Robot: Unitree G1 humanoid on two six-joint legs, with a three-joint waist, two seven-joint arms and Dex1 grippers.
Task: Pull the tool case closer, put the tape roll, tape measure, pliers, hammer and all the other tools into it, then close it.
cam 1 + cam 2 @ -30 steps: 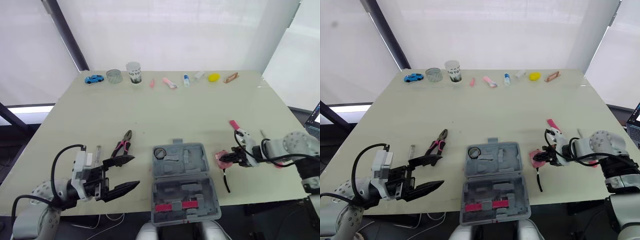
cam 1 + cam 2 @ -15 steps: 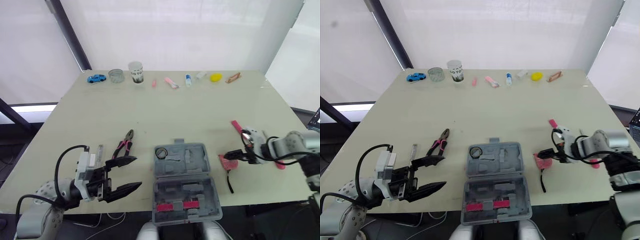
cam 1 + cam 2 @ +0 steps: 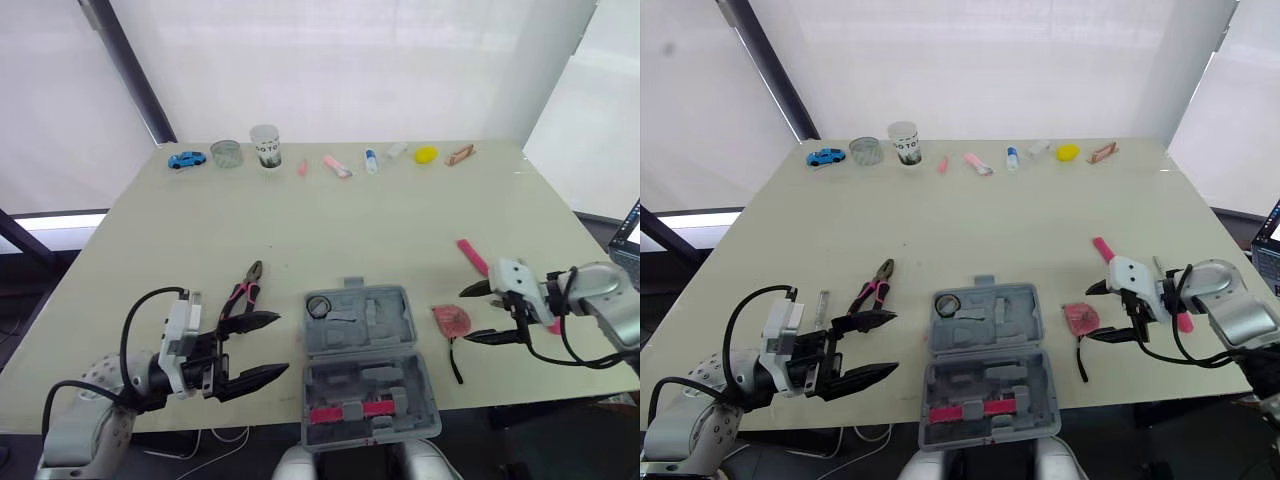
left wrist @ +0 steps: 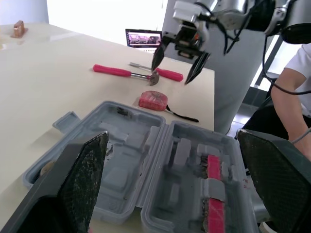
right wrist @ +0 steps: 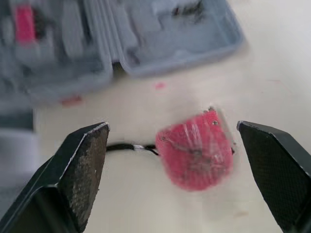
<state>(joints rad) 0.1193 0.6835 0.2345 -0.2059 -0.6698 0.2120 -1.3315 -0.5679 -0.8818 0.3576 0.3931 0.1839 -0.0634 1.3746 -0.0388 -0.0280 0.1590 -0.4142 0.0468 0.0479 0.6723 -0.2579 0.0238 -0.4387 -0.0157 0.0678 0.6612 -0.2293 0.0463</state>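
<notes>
The grey tool case [image 3: 370,365] lies open near the table's front edge, with a dark tape roll [image 3: 320,306] in its far left corner. Just right of the case, the red tape measure [image 3: 451,320] rests on the table with its black strap trailing. My right gripper [image 3: 468,316] stands open right beside it, holding nothing. The pink-handled hammer [image 3: 472,257] lies just behind that gripper. The pliers [image 3: 245,288] lie left of the case. My left gripper [image 3: 278,345] hovers open in front of them, left of the case.
Along the far edge stand a blue toy car [image 3: 187,159], a clear cup [image 3: 227,153], a paper cup [image 3: 265,145] and several small items. A pink-handled tool [image 3: 1180,322] lies by my right arm. A person [image 4: 296,73] sits beyond the table's right side.
My right gripper opened, let go of the tape measure and drew back to the right. The tape measure stays on the table. The left gripper has hardly moved.
</notes>
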